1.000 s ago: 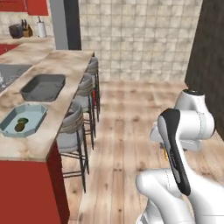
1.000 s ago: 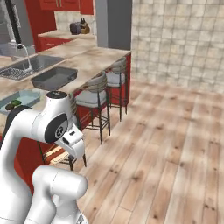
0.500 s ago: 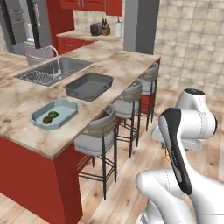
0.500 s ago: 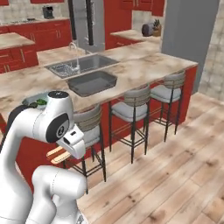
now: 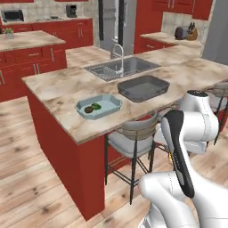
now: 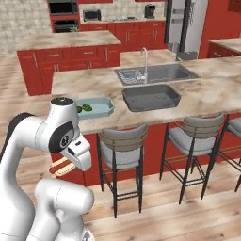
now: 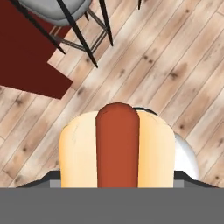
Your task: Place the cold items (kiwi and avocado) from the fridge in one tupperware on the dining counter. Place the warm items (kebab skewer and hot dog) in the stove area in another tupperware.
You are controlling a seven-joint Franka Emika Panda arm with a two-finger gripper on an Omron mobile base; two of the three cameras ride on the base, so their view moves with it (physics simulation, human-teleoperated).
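Looking from the left base view, a marble-topped dining counter (image 5: 67,89) with red sides runs across the frame. On it sits a light blue tupperware (image 5: 98,106) holding two small dark green items, with a darker grey tupperware (image 5: 143,87) just beyond it and a sink (image 5: 121,68) with a faucet further back. Stools (image 5: 132,138) stand tucked along the counter's near side.

From the right base view, the white arm folds low in front of the counter, and the gripper (image 6: 66,165) carries a hot dog (image 6: 62,166) below the counter's edge, well apart from both containers. The blue tupperware (image 6: 94,107) lies on the counter above the arm, the grey tupperware (image 6: 150,97) to its right, in front of the sink (image 6: 151,74).

In the hand view, the hot dog (image 7: 117,146) sits lengthwise between the jaws, sausage framed by pale bun, and the jaws stand fairly wide, closed against the bun's sides. Beneath it lie a wood-plank floor (image 7: 175,57) and the dark legs of a stool (image 7: 72,19).
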